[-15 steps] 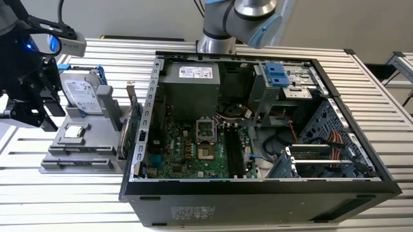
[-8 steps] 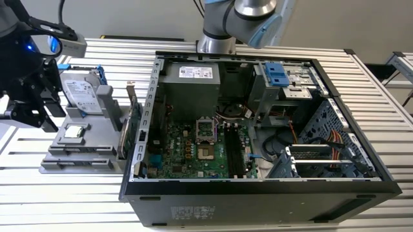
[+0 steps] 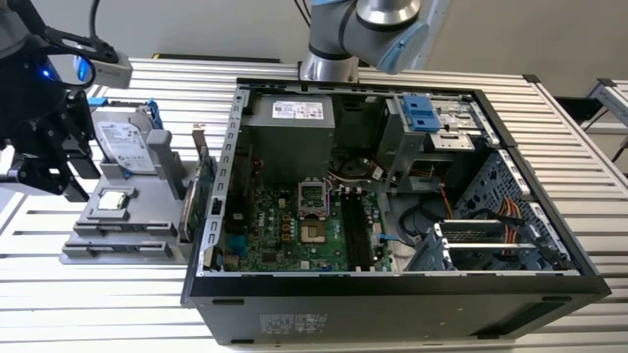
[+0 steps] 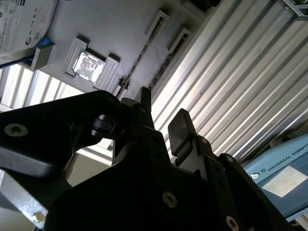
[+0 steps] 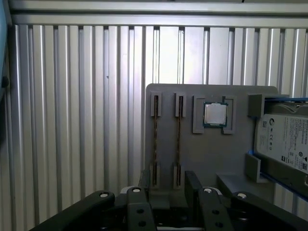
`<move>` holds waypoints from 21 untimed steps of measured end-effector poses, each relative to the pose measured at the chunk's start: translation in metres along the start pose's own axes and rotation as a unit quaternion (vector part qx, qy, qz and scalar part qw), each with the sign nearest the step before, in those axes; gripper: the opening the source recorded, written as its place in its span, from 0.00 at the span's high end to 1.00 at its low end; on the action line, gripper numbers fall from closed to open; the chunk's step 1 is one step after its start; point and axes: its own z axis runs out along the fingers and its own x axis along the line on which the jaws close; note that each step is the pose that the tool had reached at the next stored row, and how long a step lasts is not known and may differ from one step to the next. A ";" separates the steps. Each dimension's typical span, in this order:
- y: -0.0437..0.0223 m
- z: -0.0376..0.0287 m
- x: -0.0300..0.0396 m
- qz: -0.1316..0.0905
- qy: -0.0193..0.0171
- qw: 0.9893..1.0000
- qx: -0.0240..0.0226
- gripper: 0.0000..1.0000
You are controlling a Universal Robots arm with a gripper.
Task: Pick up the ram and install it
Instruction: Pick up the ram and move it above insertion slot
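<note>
while the ram (image 5: 179, 139) stands on edge in a slot of the grey holder (image 5: 207, 159), its long axis runs parallel to the ribs of the table (image 5: 72, 120), with one end pointing at the gripper (image 5: 168, 180). a second strip (image 5: 155, 139) lies just beside it, same heading. next pocket over: the silver chip (image 5: 215, 114), then the hard drive (image 5: 284, 139). gripper fingers are spread and hold nothing, hovering by the strips' near ends. the computer case (image 3: 393, 184) lies open beside the holder.

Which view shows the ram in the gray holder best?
The first wrist view: both ram sticks show nearly full length in the holder's slots. The second wrist view shows them at a slant, partly behind the jaws. In the exterior view I cannot make them out.
</note>
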 end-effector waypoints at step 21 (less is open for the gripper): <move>0.0000 0.0047 -0.0001 0.000 0.000 1.000 0.000 0.00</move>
